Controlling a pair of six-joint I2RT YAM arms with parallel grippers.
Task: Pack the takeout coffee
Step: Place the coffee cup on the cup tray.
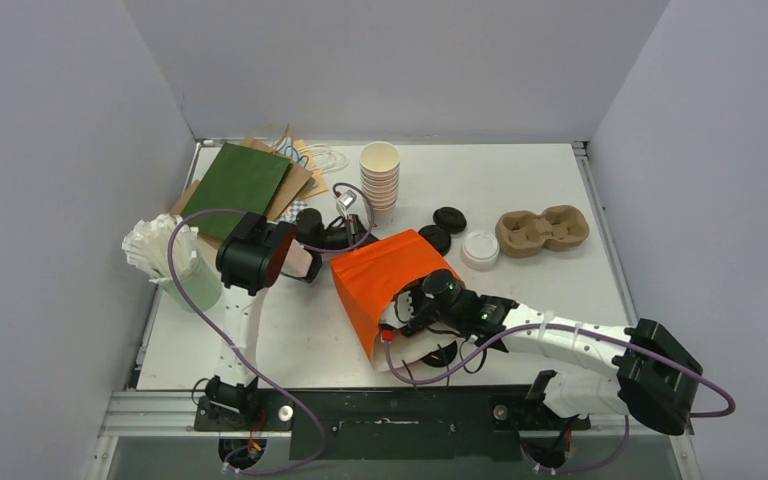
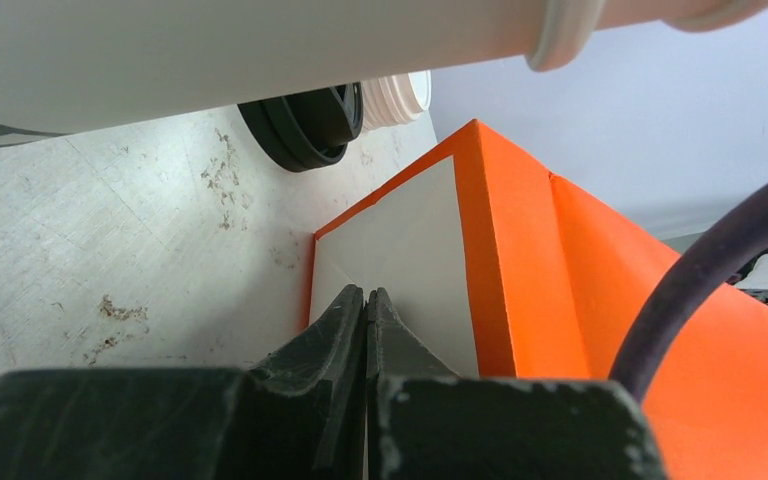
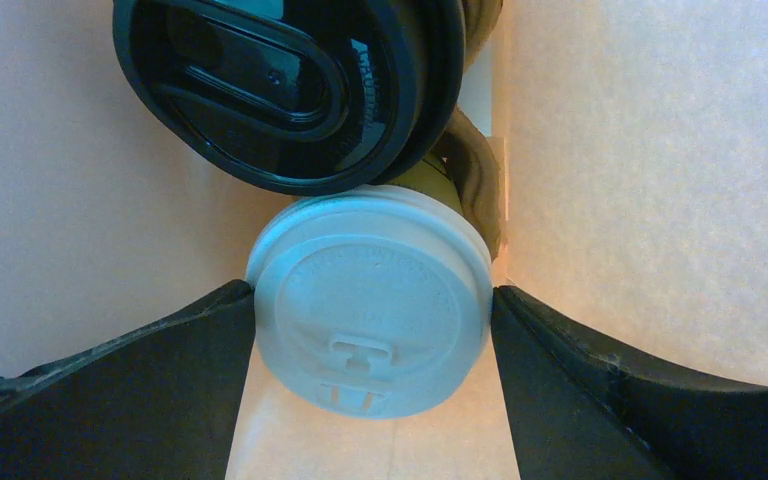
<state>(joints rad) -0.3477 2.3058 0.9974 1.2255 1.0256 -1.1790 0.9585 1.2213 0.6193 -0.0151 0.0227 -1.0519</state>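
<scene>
An orange paper bag [image 1: 385, 275] lies on its side mid-table, its mouth facing the near right. My right gripper [image 1: 412, 308] reaches into the mouth. In the right wrist view it [image 3: 372, 292] is shut on a white-lidded olive cup [image 3: 370, 320], one finger against each side of the lid. A black-lidded cup [image 3: 290, 80] sits just beyond it, touching it, with a brown pulp holder [image 3: 475, 170] beside them. My left gripper [image 1: 345, 238] is at the bag's far left corner; in the left wrist view it [image 2: 365, 295] is shut on nothing, its tips at the bag's flat white end [image 2: 410, 250].
A stack of lidless white cups [image 1: 380, 175] stands behind the bag. Two loose black lids [image 1: 449, 218], a white lid [image 1: 480, 248] and a brown pulp carrier [image 1: 542, 230] lie to the right. Green and brown paper bags [image 1: 235, 185] and a cup of white sticks [image 1: 165, 260] are at the left.
</scene>
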